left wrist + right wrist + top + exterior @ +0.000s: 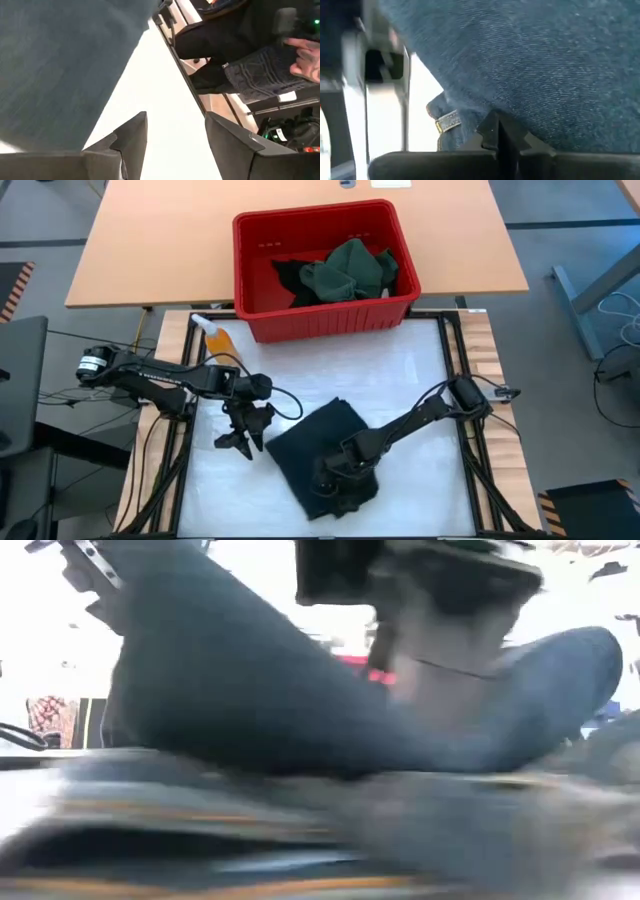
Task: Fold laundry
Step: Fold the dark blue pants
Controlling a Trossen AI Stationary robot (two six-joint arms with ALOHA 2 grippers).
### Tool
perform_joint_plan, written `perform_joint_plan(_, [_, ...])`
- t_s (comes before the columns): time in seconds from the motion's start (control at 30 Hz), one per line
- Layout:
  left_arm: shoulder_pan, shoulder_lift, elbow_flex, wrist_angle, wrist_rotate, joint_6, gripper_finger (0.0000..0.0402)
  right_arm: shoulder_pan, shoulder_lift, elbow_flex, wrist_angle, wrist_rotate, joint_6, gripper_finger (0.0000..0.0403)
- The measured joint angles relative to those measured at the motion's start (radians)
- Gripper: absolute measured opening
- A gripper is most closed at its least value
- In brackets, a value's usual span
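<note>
On dark garment (pixel 320 455), closed right gripper (pixel 333 480).

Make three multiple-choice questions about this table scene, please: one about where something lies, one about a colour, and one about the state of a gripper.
1. Where is the dark garment that the arms work on?
A. inside the bin
B. flat on the white table surface, near the front
C. hanging from the left arm

2. What colour is the bin that holds the other cloth?
A. red
B. blue
C. white

3. How is the right gripper?
A. wide open above the bin
B. out of sight
C. shut, down on the dark garment

Answers:
1 B, the high view shows it spread on the white surface, in front of the bin.
2 A, its walls are plainly red, with green cloth inside.
3 C, the right wrist view shows its fingers closed together against the fabric, while the left gripper stands open beside the garment.
</note>
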Motion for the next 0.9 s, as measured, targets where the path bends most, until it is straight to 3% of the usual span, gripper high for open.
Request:
perform_joint_plan(0.17, [0.000,0.000,0.000,0.003,-0.032,-0.024,0.0186,-0.048,-0.079,-0.009,-0.280,-0.005,-0.196,0.0014])
perform_joint_plan(0.27, [0.000,0.000,0.000,0.012,-0.078,-0.035,0.0186,-0.085,-0.160,-0.013,-0.436,0.075,-0.306,0.0014])
perform_joint_plan(0.47, [0.000,0.000,0.000,0.179,-0.149,-0.066,0.0186,-0.154,-0.369,-0.011,-0.586,0.118,-0.305,0.0015])
perform_joint_plan(0.6, [0.008,0.000,0.000,0.363,-0.257,-0.066,0.0186,-0.157,-0.491,-0.010,-0.502,0.149,-0.097,0.0015])
perform_joint_plan(0.73, [0.033,0.047,0.001,0.545,-0.445,-0.032,0.0186,-0.090,-0.520,-0.060,-0.207,0.196,0.030,0.0015])
perform_joint_plan(0.9, [0.104,0.232,0.001,0.746,-0.432,-0.093,0.0186,-0.013,-0.466,-0.135,-0.020,0.245,0.109,0.0015])
